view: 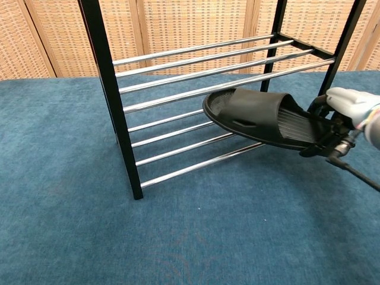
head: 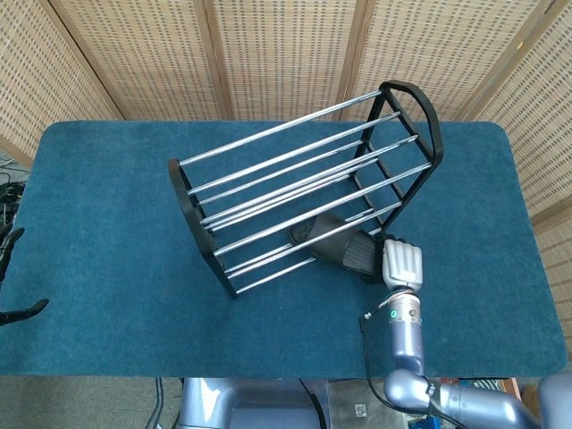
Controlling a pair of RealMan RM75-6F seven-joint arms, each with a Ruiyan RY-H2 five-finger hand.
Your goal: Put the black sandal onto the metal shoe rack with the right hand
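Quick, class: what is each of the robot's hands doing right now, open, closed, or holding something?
Left hand: only partly visible at the table's left edge, holds nothing; open.
Right hand: grips the heel end of the black sandal.

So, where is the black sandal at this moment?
The black sandal is held by the right hand at the front right of the metal shoe rack, its toe pushed in between the lower and upper rails, above the blue table.
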